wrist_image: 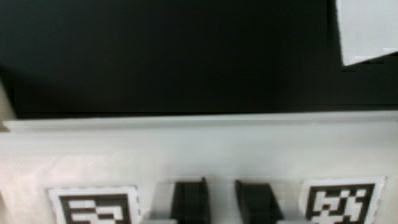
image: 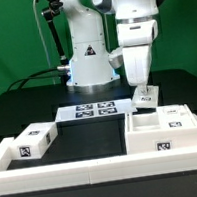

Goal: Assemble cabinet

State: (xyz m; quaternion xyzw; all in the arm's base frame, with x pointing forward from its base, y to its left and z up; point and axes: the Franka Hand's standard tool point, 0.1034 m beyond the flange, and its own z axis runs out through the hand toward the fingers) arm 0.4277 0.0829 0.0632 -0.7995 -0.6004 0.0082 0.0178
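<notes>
The cabinet lies in loose white tagged parts. Its open box-shaped body (image: 166,128) stands at the exterior view's right. A flat part (image: 34,143) lies at the left. My gripper (image: 143,89) holds a small white part (image: 145,99) in the air just behind the body. In the wrist view my gripper (wrist_image: 221,200) has its two dark fingers (wrist_image: 187,200) close together on this white part (wrist_image: 196,150), between its two tags. A narrow white strip shows between the fingers. The jaws look shut on the part.
The marker board (image: 91,111) lies in front of the white robot base (image: 88,63). A low white wall (image: 96,171) runs along the table's front. A white corner (wrist_image: 368,30) of some other thing shows on the dark table in the wrist view.
</notes>
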